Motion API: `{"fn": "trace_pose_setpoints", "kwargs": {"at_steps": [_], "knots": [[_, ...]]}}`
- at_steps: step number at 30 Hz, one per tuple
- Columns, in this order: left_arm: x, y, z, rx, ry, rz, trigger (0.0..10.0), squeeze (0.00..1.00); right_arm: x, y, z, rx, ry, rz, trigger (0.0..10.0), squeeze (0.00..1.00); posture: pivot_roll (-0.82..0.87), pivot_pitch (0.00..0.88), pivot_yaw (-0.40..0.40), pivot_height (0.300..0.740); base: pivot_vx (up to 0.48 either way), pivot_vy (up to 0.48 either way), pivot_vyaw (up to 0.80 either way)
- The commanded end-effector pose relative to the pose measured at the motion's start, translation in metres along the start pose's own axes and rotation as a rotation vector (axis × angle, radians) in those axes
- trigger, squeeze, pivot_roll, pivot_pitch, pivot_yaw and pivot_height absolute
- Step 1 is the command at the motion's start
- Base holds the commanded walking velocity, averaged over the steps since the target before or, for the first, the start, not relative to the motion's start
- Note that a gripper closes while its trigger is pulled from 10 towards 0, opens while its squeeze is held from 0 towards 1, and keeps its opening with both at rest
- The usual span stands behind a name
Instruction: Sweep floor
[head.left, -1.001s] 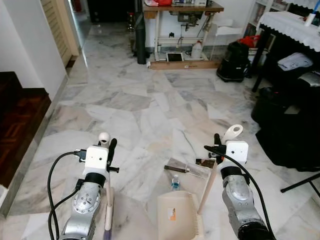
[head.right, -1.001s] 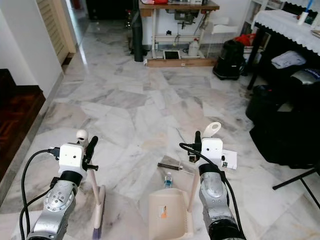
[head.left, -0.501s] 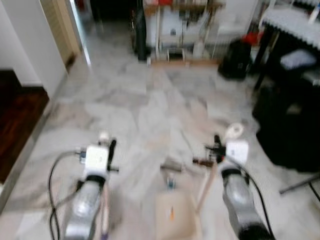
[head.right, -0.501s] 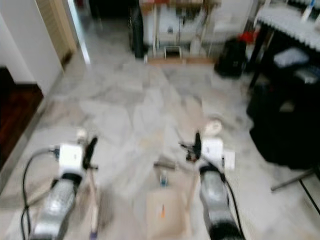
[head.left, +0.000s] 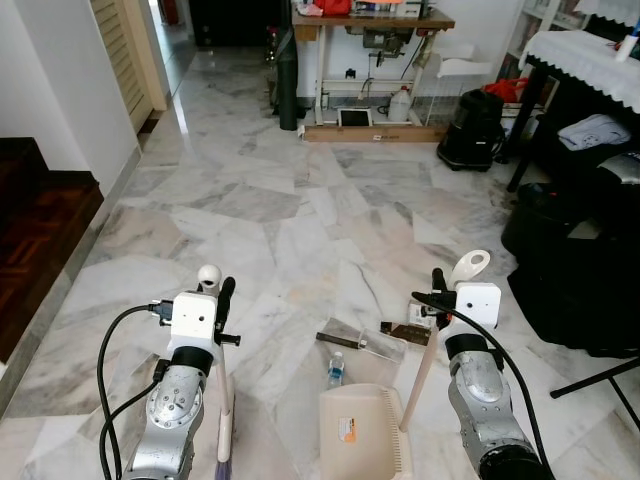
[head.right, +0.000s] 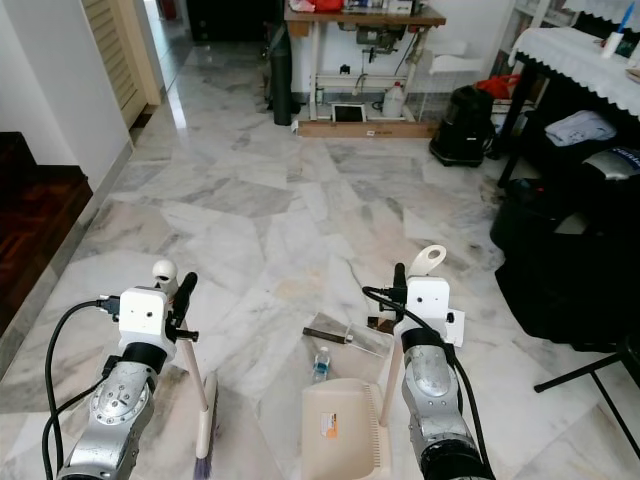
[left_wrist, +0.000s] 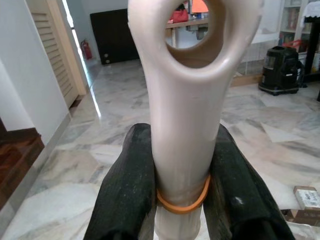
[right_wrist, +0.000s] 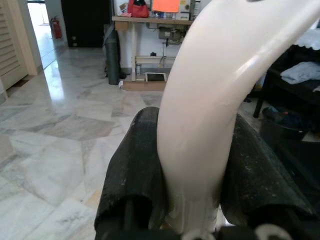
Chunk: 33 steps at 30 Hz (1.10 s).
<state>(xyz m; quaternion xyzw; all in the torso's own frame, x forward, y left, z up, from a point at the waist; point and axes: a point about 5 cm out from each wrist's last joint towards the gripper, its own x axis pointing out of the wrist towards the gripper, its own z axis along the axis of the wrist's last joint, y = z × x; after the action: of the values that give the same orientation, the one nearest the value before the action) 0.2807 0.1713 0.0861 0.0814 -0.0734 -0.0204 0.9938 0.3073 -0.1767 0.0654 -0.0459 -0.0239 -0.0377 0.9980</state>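
The marble floor (head.left: 300, 220) takes up most of the head views, running ahead to a desk (head.left: 370, 20) at the far wall, way beyond both hands. Black bags (head.left: 580, 270) are piled out past the right hand's outer side.

The dustpan (head.left: 362, 440) sits flat on the floor, below and just inside the right hand (right_wrist: 192, 165). Its long handle (head.left: 425, 355) leans up and outward into that hand, with the loop end poking out above. The broom (head.right: 205, 440) does the same on the other side: the brush head is on the floor under the left hand (left_wrist: 182, 180) and the stick (head.right: 192, 375) rises to it, tilted slightly, ring end on top.

The head cams can't really show the grip, but the wrist cams do. In the left wrist view, both black fingers (left_wrist: 127, 195) are clamped tight on the cream stick, with an orange rubber band (left_wrist: 182, 202) round it. In the right wrist view, the fingers (right_wrist: 135, 165) are squeezed on the white handle.

The head views show the litter: a small plastic bottle (head.left: 336, 368) and a clear wrapper (head.left: 362, 338) lie just ahead of the dustpan's mouth, between the two hands, and a brown scrap (head.left: 405, 331) is next to the handle.
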Motion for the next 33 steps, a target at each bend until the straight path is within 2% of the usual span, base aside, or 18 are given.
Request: {"fn": "trace_pose_setpoints", "kwargs": {"at_steps": [1, 9, 14, 33], "knots": [[0.0037, 0.0027, 0.0096, 0.002, -0.047, -0.001, 10.0, 0.00, 0.0047, -0.0014, 0.0096, 0.005, -0.046, -0.007, 10.0, 0.00, 0.11, 0.000, -0.045, 0.740, 0.244, 0.000, 0.00], [0.0052, 0.0016, 0.0098, -0.004, -0.048, -0.010, 10.0, 0.00, 0.0062, -0.0031, 0.0089, 0.009, -0.034, -0.017, 10.0, 0.00, 0.10, 0.000, -0.044, 0.740, 0.255, 0.000, 0.00], [0.0058, 0.0011, 0.0100, -0.005, -0.050, -0.013, 10.0, 0.00, 0.0071, -0.0039, 0.0105, 0.013, -0.043, -0.020, 10.0, 0.00, 0.10, 0.000, -0.042, 0.740, 0.259, 0.000, -0.76], [0.0056, 0.0022, 0.0100, -0.004, -0.049, -0.003, 10.0, 0.00, 0.0075, -0.0047, 0.0114, 0.008, -0.047, -0.019, 10.0, 0.00, 0.10, 0.000, -0.048, 0.740, 0.256, 0.000, 0.00]]}}
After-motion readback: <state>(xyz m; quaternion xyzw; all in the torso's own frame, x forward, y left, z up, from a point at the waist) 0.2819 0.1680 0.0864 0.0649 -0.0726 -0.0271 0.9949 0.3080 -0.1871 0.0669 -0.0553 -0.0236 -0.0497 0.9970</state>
